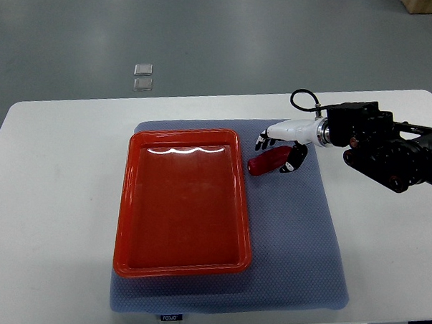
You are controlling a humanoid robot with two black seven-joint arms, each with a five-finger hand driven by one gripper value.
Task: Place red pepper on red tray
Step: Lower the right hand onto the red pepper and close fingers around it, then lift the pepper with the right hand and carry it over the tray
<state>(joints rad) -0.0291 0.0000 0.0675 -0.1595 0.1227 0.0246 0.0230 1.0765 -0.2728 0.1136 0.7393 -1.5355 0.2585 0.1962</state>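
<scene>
the right hand [281, 147] enters from the right edge and sits over the red pepper [267, 163], which lies on the blue-grey mat [299, 237] just beside the upper right corner of the red tray [182, 203]. the fingers are open around the near end of the pepper, with dark fingertips showing on both sides of it; judged from this view, the hand is not yet grasping the pepper. the pepper appears to rest on the mat, not yet lifted. the left hand is not in view.

risks from this state:
- slip. the pepper would be held near one end only. the free end points toward the tray and may droop or rotate out of the fingers during lift.
- rim contact. the tray has a raised rim and the pepper lies very near it. a low carry path could strike the rim and shift the tray on the mat.
- roll-out. the skin looks smooth and rounded; a release from height could let it roll within the tray.

appearance of the pepper: small, elongated, dark glossy red, darker than the tray, lying tilted with its lower end toward the tray. the stem end is hidden by the fingers.

the tray is empty, shallow and glossy, with reflections along its far edge. mat and tray rest on a white surface [49, 198].
</scene>
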